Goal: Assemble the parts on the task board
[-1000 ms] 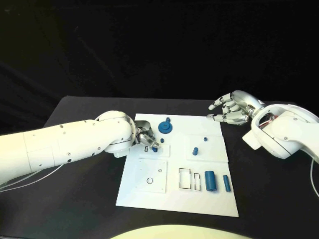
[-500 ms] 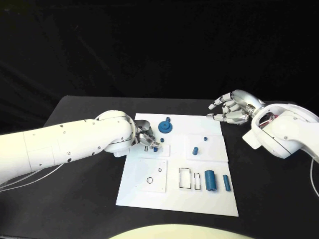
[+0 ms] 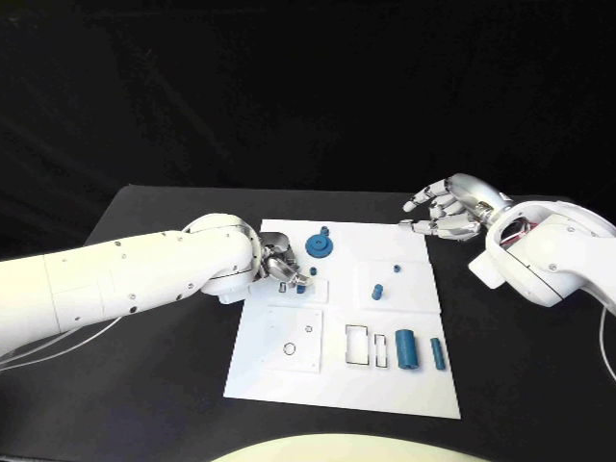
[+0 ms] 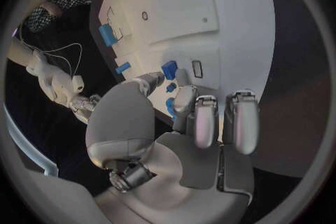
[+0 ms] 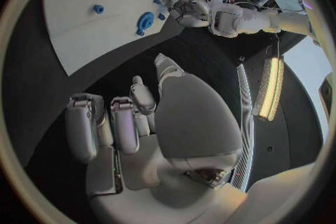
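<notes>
Left-side, the silver left hand (image 3: 283, 267) pinches a small blue plastic peg (image 3: 301, 285) over the flat white task board (image 3: 339, 385). Silver right hand (image 3: 447, 214) hovers released, fingers loosely curved, past the board's far right corner.

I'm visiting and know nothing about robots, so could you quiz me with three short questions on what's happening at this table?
1. True or false: the right hand rests on the board.
2. Which hand is working over the board? A) left hand B) right hand C) both
3. Fill in: beside the left hand's fingers a small ____ peg stands on the board.

Key:
1. False: it hangs off the board's far right corner, over the black table, holding nothing.
2. A
3. blue
</notes>
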